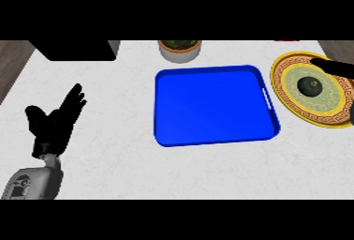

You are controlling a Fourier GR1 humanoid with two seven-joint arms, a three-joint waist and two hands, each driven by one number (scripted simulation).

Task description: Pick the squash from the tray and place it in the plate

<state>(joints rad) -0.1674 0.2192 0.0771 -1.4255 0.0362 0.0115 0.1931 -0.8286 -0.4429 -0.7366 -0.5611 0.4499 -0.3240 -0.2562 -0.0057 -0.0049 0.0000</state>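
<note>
The blue tray (211,105) lies in the middle of the white counter with nothing in it. A dark green squash (310,85) rests in the centre of the yellow patterned plate (290,101), just right of the tray. My right hand (336,67) shows only at the right edge. One black finger stretches over the plate's far rim and another bit shows lower at the edge, both apart from the squash. My left hand (54,123) rests open at the left, fingers pointing up, far from the tray.
A pot with a plant (180,49) stands just behind the tray. A black box (72,49) sits at the back left. Wooden floor shows past the counter's left edge (12,61). Bare counter stretches in front of the tray.
</note>
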